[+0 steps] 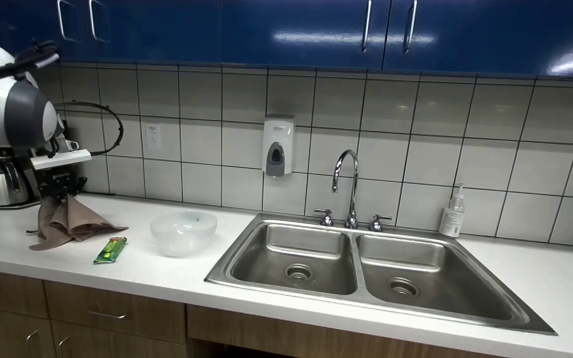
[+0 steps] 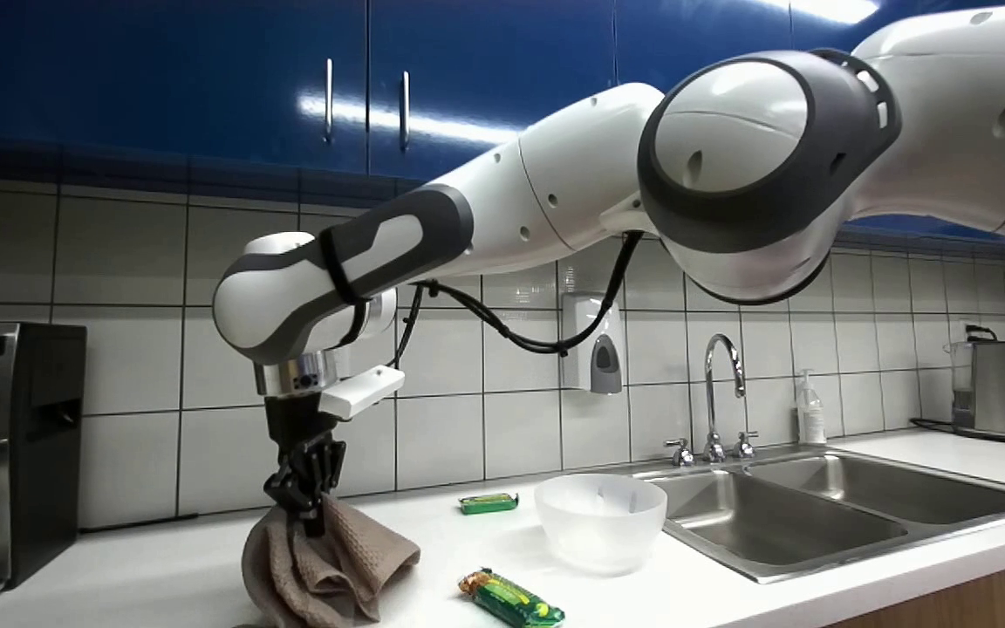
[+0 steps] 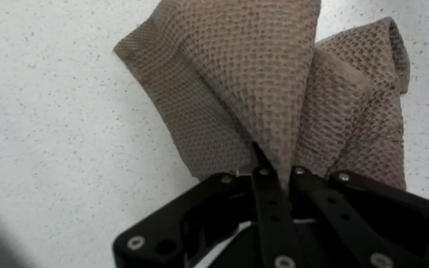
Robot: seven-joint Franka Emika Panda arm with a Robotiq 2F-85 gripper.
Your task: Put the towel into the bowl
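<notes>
The brown waffle-weave towel (image 1: pixel 70 223) is bunched up, with its lower folds spread on the white counter. It also shows in an exterior view (image 2: pixel 332 567) and fills much of the wrist view (image 3: pixel 251 67). My gripper (image 3: pixel 279 171) is shut on a fold of the towel, which is pinched between the two black fingers. The gripper points down in both exterior views (image 1: pixel 62 195) (image 2: pixel 314 515), its fingertips partly hidden by cloth. The frosted, translucent bowl (image 1: pixel 183 237) stands upright on the counter, apart from the towel, between it and the sink. It also shows in an exterior view (image 2: pixel 603 532).
A green wrapped bar (image 1: pixel 111 250) lies between towel and bowl. Another green bar (image 2: pixel 488 503) lies nearer the tiled wall. A coffee maker (image 2: pixel 18 453) stands beside the towel. A double steel sink (image 1: pixel 361 293) with a faucet (image 1: pixel 352 199) lies beyond the bowl.
</notes>
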